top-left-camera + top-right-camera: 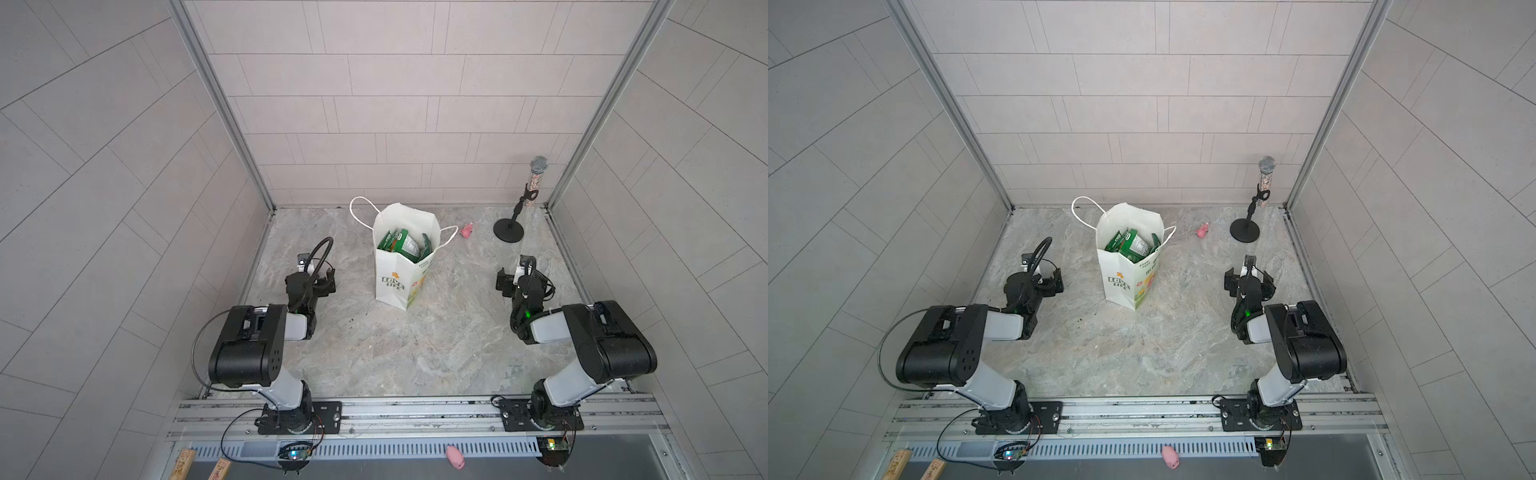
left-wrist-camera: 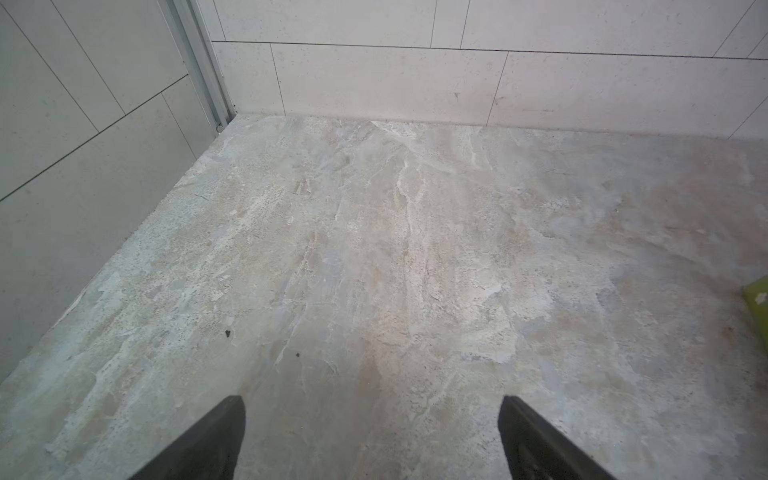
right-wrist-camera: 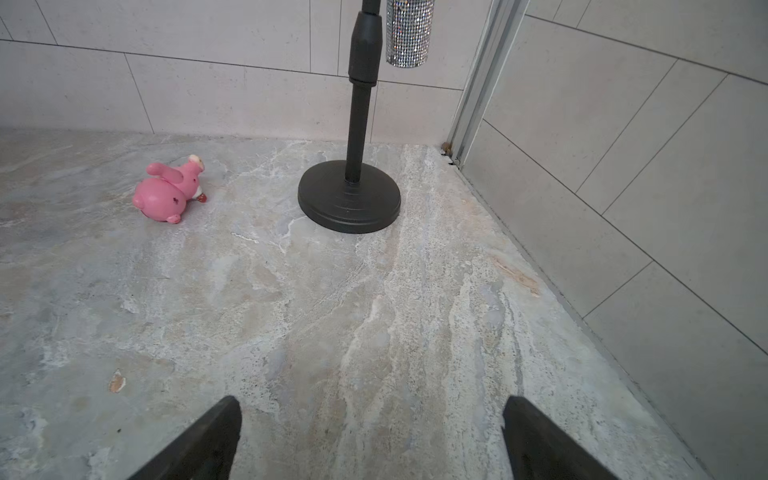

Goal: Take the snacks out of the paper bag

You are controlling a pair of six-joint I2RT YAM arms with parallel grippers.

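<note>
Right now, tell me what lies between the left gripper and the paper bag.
Nothing: only bare table separates the left gripper from the bag, as both top views show.

The paper bag point(image 1: 392, 266) is matt white paper with printed sides and white cord handles point(image 1: 350, 206); inside it the snacks point(image 1: 401, 245) are glossy green film packets. Under the bag, the desk point(image 1: 415, 353) has a grey-beige stone look, veined, matt and faintly rough. Just right of the bag, the pink toy point(image 3: 168, 195) is smooth, shiny plastic. Farther right of the bag, the stand point(image 3: 349, 203) is matt black, and the microphone point(image 3: 409, 33) wears a glittering rhinestone sleeve under a metal mesh head. Both the left pincer point(image 2: 372, 399) and the right pincer point(image 3: 372, 399) have dull black fingers point(image 2: 208, 444)
</note>
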